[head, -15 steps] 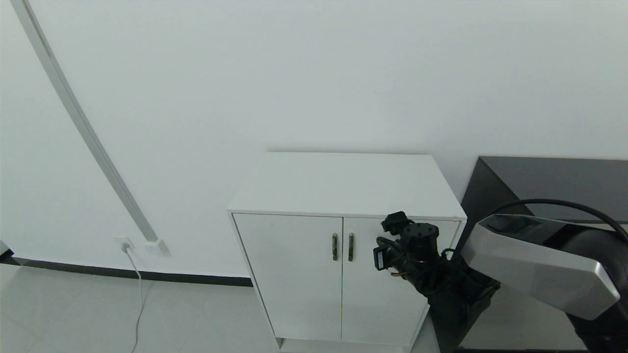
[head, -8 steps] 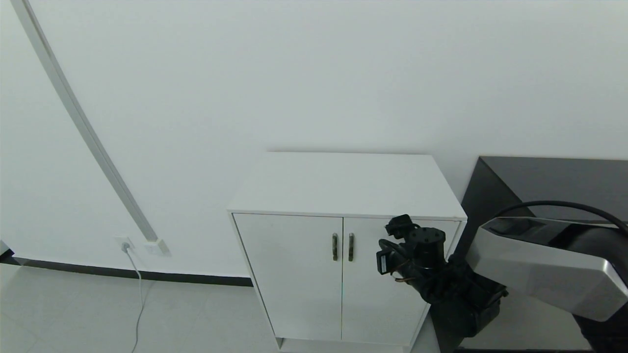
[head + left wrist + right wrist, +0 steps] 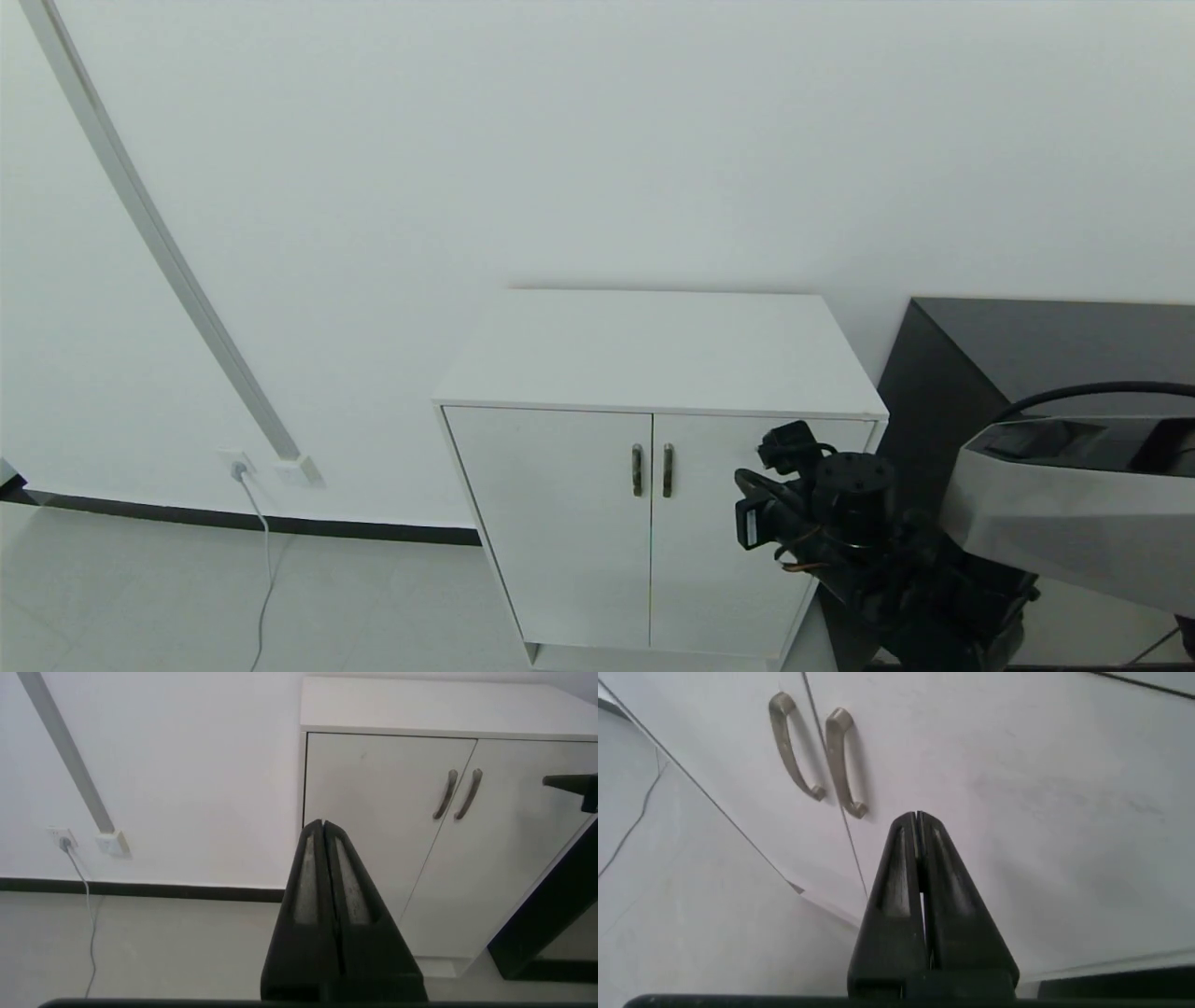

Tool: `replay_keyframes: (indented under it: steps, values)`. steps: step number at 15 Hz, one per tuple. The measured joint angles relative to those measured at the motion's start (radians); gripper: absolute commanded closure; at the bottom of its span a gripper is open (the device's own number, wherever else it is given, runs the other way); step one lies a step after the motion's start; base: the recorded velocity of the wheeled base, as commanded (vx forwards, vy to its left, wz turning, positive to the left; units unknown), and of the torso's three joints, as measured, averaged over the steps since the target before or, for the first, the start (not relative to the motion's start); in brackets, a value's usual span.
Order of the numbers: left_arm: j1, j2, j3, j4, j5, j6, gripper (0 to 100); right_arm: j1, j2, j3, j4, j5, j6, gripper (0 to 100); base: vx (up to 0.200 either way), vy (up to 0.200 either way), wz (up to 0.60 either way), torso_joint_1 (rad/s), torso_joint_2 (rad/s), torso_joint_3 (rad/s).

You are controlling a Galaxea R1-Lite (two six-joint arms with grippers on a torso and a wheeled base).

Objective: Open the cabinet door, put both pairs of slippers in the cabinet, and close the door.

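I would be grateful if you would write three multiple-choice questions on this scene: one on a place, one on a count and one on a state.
1. On which side of the cabinet is the wall socket?
A. The robot's left
B. The robot's right
C. On top of it

2. How many handles do the cabinet's doors carry?
A. One
B. Two
C. Four

3. What state are the doors in?
A. Both shut
B. Left one open
C. Both open

Answers:
1. A: the head view shows the socket low on the wall, to the left of the cabinet.
2. B: one handle stands on each side of the centre gap.
3. A: both doors lie flush with the cabinet's front, and nothing of the inside shows.
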Motion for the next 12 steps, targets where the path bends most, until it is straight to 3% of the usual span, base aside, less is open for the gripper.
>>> replay_keyframes:
  steps: [5,12]
  values:
    - [0.000,0.000,0.000,0.000,0.000,-0.001,100,-0.064,-0.131,0.231,-0.111,-0.004,0.003,100,0.000,0.000,0.00,0.000,0.00,0.000]
    - [0.000,0.000,0.000,0.000,0.000,-0.001,100,-0.282,-0.319,0.539,-0.171,-0.006,0.002,100,0.000,0.000,0.00,0.000,0.00,0.000]
